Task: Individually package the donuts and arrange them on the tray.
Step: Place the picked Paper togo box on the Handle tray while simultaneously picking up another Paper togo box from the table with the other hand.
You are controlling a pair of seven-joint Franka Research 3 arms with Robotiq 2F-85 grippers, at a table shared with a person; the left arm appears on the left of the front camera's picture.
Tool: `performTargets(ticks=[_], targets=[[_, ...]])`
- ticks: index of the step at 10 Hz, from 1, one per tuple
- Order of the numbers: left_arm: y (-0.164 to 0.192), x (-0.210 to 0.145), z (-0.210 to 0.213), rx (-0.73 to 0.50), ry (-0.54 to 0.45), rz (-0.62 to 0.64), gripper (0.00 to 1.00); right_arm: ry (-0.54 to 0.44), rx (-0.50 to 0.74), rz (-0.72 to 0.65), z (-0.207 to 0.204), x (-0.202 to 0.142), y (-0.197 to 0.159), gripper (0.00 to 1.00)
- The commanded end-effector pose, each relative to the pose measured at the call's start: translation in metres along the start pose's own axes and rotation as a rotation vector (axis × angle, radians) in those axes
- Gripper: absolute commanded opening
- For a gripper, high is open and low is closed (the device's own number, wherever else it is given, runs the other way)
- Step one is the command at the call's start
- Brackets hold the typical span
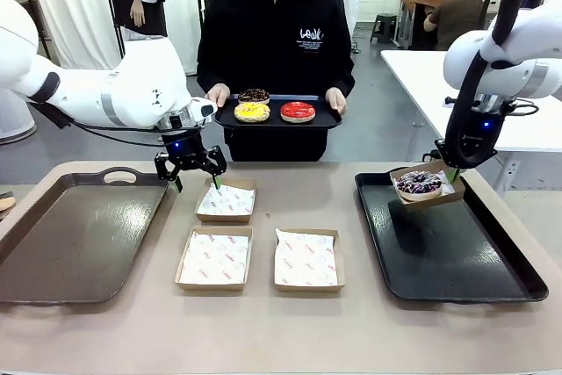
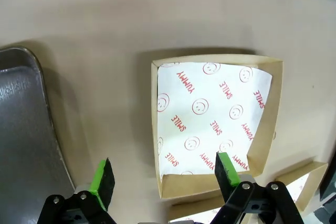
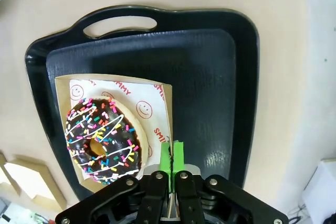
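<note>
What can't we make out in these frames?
Front view: dark donut partly hidden behind the yellow donut on the person's tray.
Right wrist view: near edge of the box holding the sprinkled donut, under the right claw.
Left wrist view: second box cut off by the bottom edge and left claw.

Beige table [image 1: 351, 340] in foreground. Grey floor [image 1: 386, 133] beyond. White table [image 1: 421, 76] at right rear. White curtain [image 1: 66, 6] at left rear. Small dark stool [image 1: 384, 25] far back. Even indoor light.

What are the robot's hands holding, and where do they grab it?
The right gripper pinches the rim of the box carrying the sprinkled donut. The left gripper is open, holding nothing.
</note>
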State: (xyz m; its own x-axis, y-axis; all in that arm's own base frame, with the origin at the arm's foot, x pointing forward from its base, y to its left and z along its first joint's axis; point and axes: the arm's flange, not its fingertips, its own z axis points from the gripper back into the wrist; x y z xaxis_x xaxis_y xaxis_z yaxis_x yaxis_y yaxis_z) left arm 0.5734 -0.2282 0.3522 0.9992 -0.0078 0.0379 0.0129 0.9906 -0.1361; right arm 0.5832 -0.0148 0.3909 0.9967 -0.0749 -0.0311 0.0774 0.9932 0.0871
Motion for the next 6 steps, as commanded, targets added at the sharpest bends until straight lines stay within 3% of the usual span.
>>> performTargets(ticks=[1,6], targets=[[-0.007,0.014,-0.002,0.044,0.014,0.042,1.00,-0.015,0.039,-0.022,-0.005,0.006,0.002,0.01],[-0.003,0.022,-0.017,0.081,0.049,0.045,1.00,-0.014,0.003,-0.049,-0.021,0.016,0.006,0.01]])
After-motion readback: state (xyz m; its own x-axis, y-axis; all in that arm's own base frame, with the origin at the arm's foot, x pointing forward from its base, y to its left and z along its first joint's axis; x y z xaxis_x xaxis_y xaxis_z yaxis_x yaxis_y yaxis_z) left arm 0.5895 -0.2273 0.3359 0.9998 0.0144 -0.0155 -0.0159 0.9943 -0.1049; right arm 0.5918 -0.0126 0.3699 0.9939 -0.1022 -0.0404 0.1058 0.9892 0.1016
